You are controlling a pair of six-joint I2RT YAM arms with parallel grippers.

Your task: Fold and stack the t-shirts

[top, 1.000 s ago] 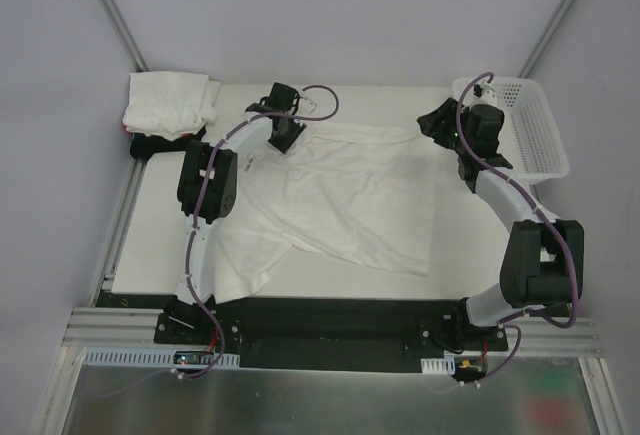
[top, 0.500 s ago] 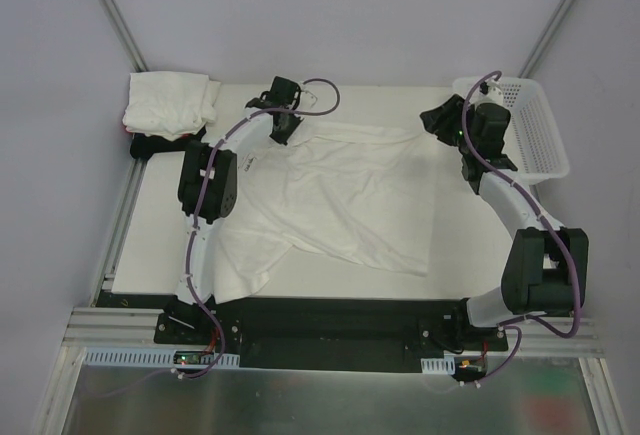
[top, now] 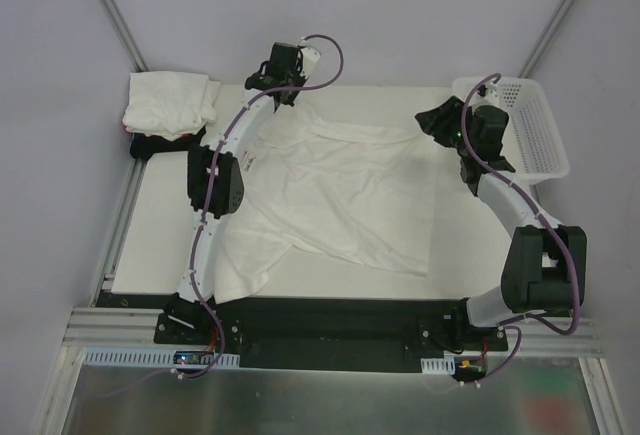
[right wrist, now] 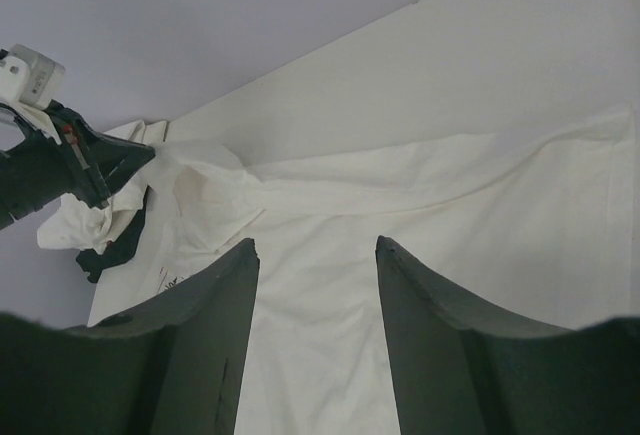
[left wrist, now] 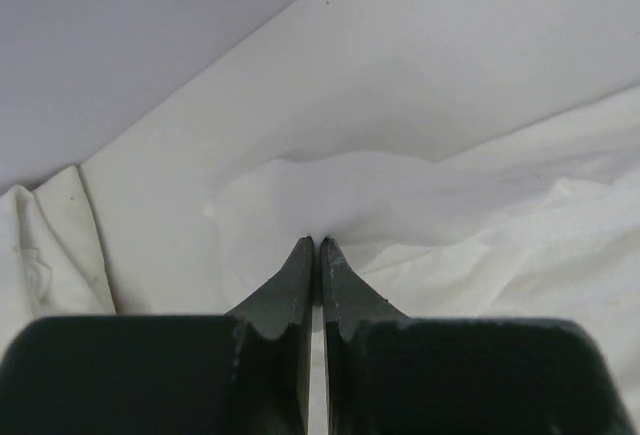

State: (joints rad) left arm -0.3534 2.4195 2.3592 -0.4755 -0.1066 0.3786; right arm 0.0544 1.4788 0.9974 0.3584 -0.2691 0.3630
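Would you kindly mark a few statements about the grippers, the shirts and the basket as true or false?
1. The left gripper is shut on a fold of the spread white t-shirt. True.
2. The right gripper is clamped on that shirt. False: its jaws stand open above the cloth, gripping nothing.
3. The mesh basket stands at the table's far left corner. False: it stands at the far right.
4. A pile of white shirts sits at the far left corner. True.
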